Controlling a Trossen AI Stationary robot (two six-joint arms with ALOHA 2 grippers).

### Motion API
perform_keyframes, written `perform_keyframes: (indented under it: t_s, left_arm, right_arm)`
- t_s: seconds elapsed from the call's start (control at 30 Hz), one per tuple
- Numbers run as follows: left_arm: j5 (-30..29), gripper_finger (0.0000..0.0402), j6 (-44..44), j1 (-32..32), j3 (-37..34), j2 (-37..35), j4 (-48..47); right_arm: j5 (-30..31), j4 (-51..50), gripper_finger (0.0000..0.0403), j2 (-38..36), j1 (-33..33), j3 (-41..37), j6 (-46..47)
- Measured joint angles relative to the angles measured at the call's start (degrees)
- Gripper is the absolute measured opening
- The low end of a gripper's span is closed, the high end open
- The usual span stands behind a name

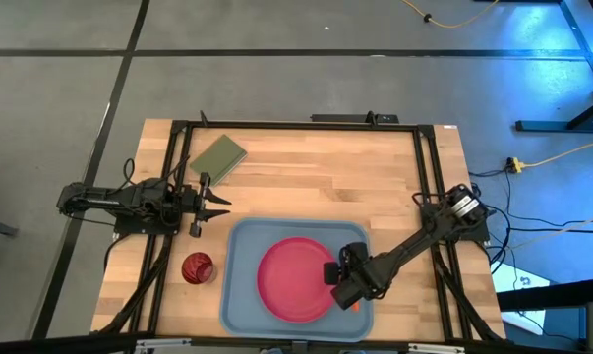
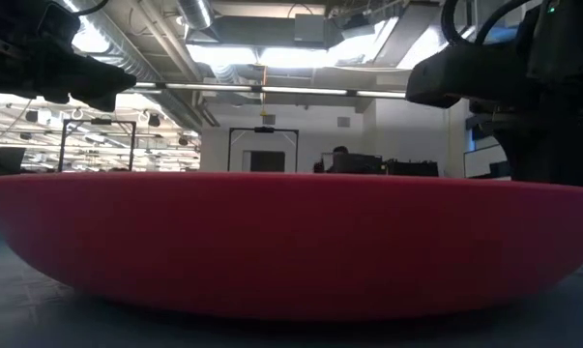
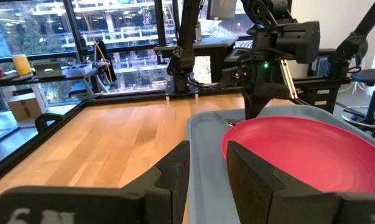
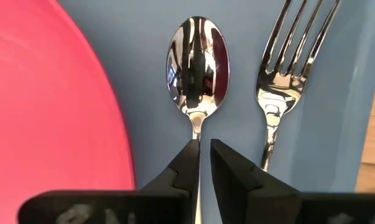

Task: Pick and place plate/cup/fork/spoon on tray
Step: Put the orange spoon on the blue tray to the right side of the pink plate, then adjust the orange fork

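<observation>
The tray [image 1: 239,295] is taken as the landmark, lying at the near edge of the table [image 1: 306,177]. The plate [image 1: 296,279] is seen flat inside it, at about its middle. Between the plate and the tray's right rim, the spoon [image 4: 196,62] and the fork [image 4: 285,68] are laid side by side on the tray floor, the spoon just beside the plate's rim and the fork next to the right rim. The right gripper [image 1: 347,280] is held low over this strip of the tray; its fingers [image 4: 188,163] are brought almost together around the spoon's neck, with a narrow gap left between them, and whether the metal is touched cannot be told.

Just outside the tray's left rim, the cup [image 1: 198,267] stands on the bare wood. Beyond the cup, off the tray's far left corner, the left gripper [image 1: 209,205] is held above the table, its fingers [image 3: 249,180] set apart with nothing between them. Farther still, toward the table's far left side, a green pad [image 1: 218,157] is laid well apart from the tray.
</observation>
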Motion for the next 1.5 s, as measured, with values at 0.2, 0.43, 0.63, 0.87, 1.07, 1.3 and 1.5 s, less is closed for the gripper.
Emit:
perform_keyframes:
  t_s: [0.2,0.43,0.63,0.87,1.07,1.3,1.5]
  left_arm:
    - [0.0,0.0100,0.0,0.0,0.0,0.0,0.0]
    - [0.0,0.0100,0.0,0.0,0.0,0.0,0.0]
    - [0.0,0.0100,0.0,0.0,0.0,0.0,0.0]
    - [0.0,0.0100,0.0,0.0,0.0,0.0,0.0]
    - [0.0,0.0100,0.0,0.0,0.0,0.0,0.0]
    - [0.0,0.0100,0.0,0.0,0.0,0.0,0.0]
    - [0.0,0.0100,0.0,0.0,0.0,0.0,0.0]
  right_arm:
    - [4.7,-10.1,0.0045,-2.3,0.0,4.3,-4.7]
    - [11.8,-25.9,0.0045,-3.7,0.0,14.1,-20.4]
    - [13.5,-33.4,0.0045,-3.7,0.9,20.7,-38.3]
    - [30.5,-27.5,0.0045,-3.7,2.5,20.8,-59.0]
    - [32.8,-28.2,0.0045,-3.7,1.2,18.4,-59.0]
    - [31.2,-6.7,0.0045,-6.7,-1.7,4.9,-64.9]
    - [18.2,25.6,0.0045,-16.3,-5.6,-14.8,-79.0]
